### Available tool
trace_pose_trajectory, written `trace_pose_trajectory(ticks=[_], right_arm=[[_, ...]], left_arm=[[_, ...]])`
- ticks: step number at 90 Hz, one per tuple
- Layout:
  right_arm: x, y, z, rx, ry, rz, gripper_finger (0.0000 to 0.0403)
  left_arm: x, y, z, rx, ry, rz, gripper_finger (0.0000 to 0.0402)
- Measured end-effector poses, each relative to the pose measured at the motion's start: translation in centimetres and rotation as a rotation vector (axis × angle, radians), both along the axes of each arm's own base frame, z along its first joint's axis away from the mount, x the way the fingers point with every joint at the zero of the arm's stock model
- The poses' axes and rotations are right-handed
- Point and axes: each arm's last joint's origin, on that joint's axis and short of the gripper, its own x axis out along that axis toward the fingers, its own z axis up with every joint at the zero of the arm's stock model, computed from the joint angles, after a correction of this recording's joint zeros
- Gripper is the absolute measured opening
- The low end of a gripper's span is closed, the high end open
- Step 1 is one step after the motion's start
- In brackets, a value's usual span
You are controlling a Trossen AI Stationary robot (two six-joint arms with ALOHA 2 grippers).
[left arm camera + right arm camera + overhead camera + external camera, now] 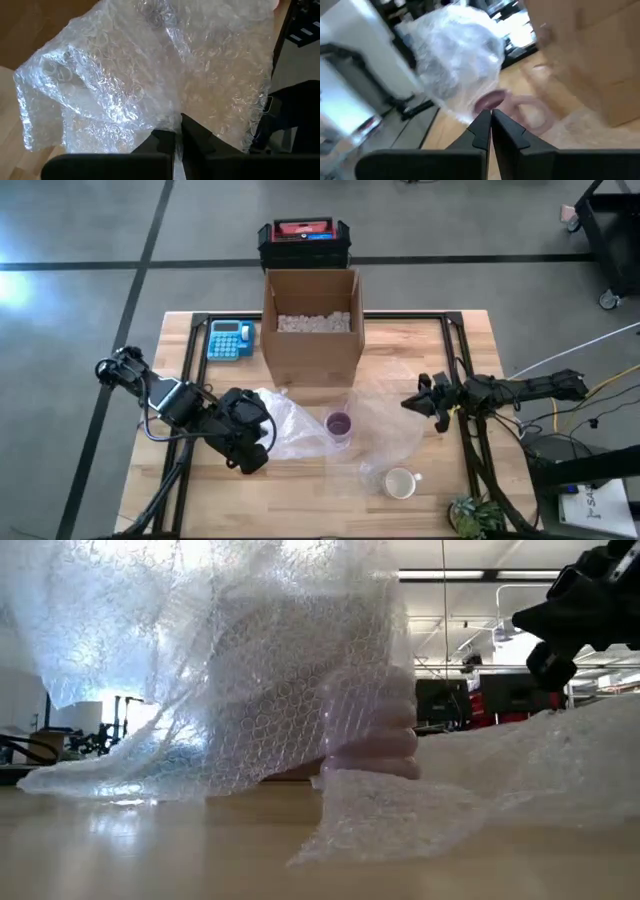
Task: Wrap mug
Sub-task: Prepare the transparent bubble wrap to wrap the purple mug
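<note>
Clear bubble wrap sheet [240,670] fills the low view, draped on the wooden surface [200,480] for rolling; purple ribbed mug [339,425] sits mid-sheet, front of the cardboard box [312,330]. Left pincer [262,432] is clamped on the wrap's edge, probably to fold over the mug. Right pincer [425,402] hovers beside, fingers together, empty

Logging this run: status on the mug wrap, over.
Left gripper shut on bubble wrap, lifting it. Right gripper shut, empty, hovering. Purple mug partly covered. White mug nearby.
</note>
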Motion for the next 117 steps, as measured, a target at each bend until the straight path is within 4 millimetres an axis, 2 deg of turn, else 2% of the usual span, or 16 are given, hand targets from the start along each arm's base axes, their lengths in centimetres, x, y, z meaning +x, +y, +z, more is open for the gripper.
trace_pose_trajectory(ticks=[16, 28, 40, 48, 61, 77, 92, 103, 117], right_arm=[[0.1, 0.0, 1.4, -0.066, -0.138, -0.027, 0.0007], [0.7, 0.5, 2.4, -0.097, -0.231, 0.046, 0.0053], [2.9, 1.4, 1.9, -0.157, -0.056, 0.105, 0.0126], [4.6, 2.2, 2.3, -0.245, 0.031, 0.143, 0.0169], [8.5, 4.3, 3.1, -0.395, 0.14, 0.225, 0.0209], [14.0, 7.4, 2.7, -0.545, 0.364, 0.344, 0.0214], [18.2, 8.9, 1.7, -0.569, 0.526, 0.376, 0.0198], [20.5, 9.6, 1.4, -0.617, 0.567, 0.385, 0.019], [22.4, 10.2, 1.2, -0.643, 0.655, 0.372, 0.0182]], left_arm=[[0.0, 0.0, 0.0, 0.004, -0.004, 0.003, 0.0], [-0.1, 0.3, 0.2, 0.043, -0.036, 0.023, 0.0], [-0.3, 0.4, 0.4, 0.043, -0.047, 0.028, 0.0], [-0.3, 0.4, 0.5, 0.043, -0.049, 0.03, 0.0], [-0.4, 0.5, 0.5, 0.053, -0.056, 0.034, 0.0], [-0.3, 0.5, 0.5, 0.06, -0.056, 0.027, 0.0], [-0.3, 0.5, 0.5, 0.066, -0.055, 0.019, 0.0], [-0.4, 0.5, 0.5, 0.079, -0.053, -0.002, 0.0], [-0.3, 0.5, 0.5, 0.089, -0.051, -0.016, 0.0]])
